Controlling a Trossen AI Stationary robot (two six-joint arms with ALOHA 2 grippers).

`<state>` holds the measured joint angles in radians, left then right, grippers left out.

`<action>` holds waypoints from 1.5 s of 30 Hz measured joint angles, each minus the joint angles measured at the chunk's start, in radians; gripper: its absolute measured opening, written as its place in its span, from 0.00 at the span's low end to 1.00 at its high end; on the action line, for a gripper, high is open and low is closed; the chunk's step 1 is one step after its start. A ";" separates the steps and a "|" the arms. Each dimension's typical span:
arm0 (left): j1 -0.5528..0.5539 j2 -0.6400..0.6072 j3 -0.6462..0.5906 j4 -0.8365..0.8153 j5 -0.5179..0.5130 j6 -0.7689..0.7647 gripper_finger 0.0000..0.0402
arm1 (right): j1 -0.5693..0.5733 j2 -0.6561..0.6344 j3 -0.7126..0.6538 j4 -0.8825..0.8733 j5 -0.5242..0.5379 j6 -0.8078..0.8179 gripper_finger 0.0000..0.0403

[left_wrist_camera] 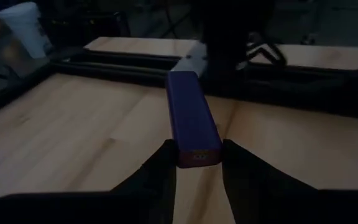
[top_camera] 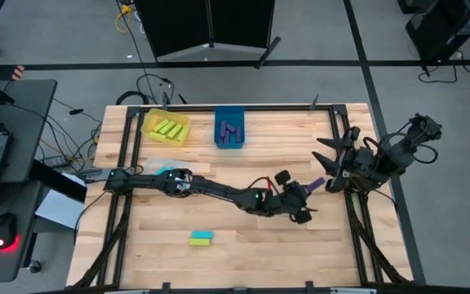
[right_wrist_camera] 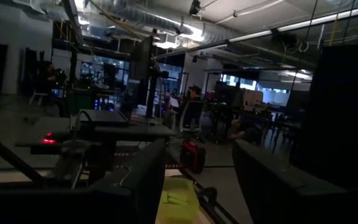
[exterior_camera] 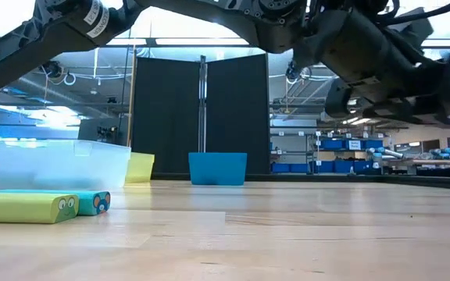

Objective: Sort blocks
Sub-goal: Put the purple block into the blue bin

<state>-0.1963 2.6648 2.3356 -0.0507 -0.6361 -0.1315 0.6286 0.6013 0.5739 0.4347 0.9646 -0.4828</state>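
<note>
A dark purple block sticks out ahead of my left gripper, which is shut on it over the table's right half. My right gripper hovers at the right edge, open, with nothing between its fingers. A lime block and a teal block lie flat, side by side, on the near part of the table. Lime blocks lie in the yellow bin, and purple ones in the blue bin. My left gripper pinches the purple block's near end between its two fingers, one on each long side. The fingers lie along the block, slanting slightly downward toward the table's right side. The block is lifted clear of the table and juts forward beyond the fingertips.
A clear bin stands at the left, behind my left arm. A black frame rail runs along the table's right edge, close to both grippers. Bare wood lies open along the near side.
</note>
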 joint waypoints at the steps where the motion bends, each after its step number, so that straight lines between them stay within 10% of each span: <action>1: 0.005 -0.005 0.000 -0.012 0.000 0.001 0.28 | 0.005 -0.007 0.000 0.001 0.004 -0.006 0.49; 19: 0.088 -0.098 0.000 -0.202 -0.263 -0.013 0.28 | 0.063 -0.051 0.001 0.003 0.032 -0.102 0.49; 45: 0.187 -0.218 0.000 -0.936 -0.564 -0.328 0.27 | 0.156 -0.091 0.001 0.006 0.029 -0.175 0.49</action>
<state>-0.0093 2.4466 2.3360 -0.9863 -1.1997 -0.4597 0.7842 0.5103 0.5747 0.4410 0.9939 -0.6582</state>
